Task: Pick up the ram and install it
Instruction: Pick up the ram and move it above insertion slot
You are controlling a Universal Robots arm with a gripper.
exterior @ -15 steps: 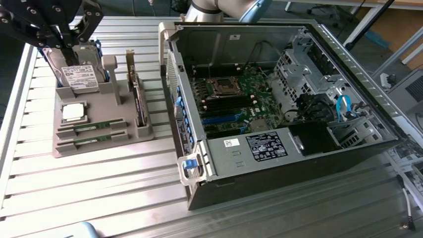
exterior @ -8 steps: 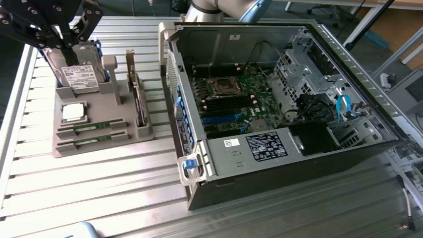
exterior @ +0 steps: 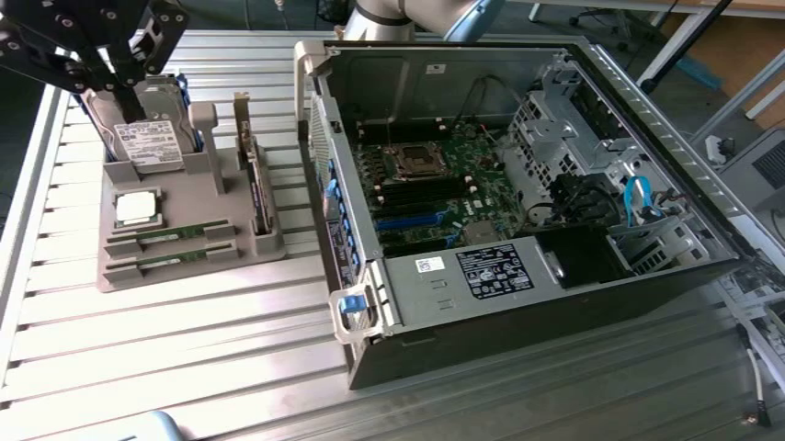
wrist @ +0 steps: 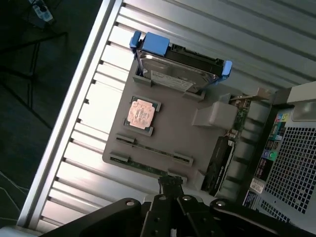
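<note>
The gripper hangs high over the ram end of the grey fixture, in front of the upright hard drive. It carries nothing. It is shut.

Hazards, as judged from this position:

- **Wrong part.** The inner ram and the outer ram are alike. They lie parallel in their grooves, just beside each other, with the processor next to them. A descent slightly off line could close on a groove wall or on the wrong stick.
- **Jamming.** Each stick is thin and sits between end blocks. An off-centre or tilted grip could wedge it and drag the fixture up with it.
- **Side collision.** The expansion card stands upright at the exterior view's right of the sticks. A sideways move made too low could strike it.
- **Case entry.** The open computer case stands just beside the fixture, and its wall rises above it. The motherboard lies deep inside among cables. A stick carried low could catch the rim. A stick pressed down skewed could fail to seat and load the board.

Pose: the wrist sits at the exterior view's upper left with the tool pointing down, well apart from both sticks. The wrist view looks down along the tool, whose tip lines up near the outer ram.
</note>
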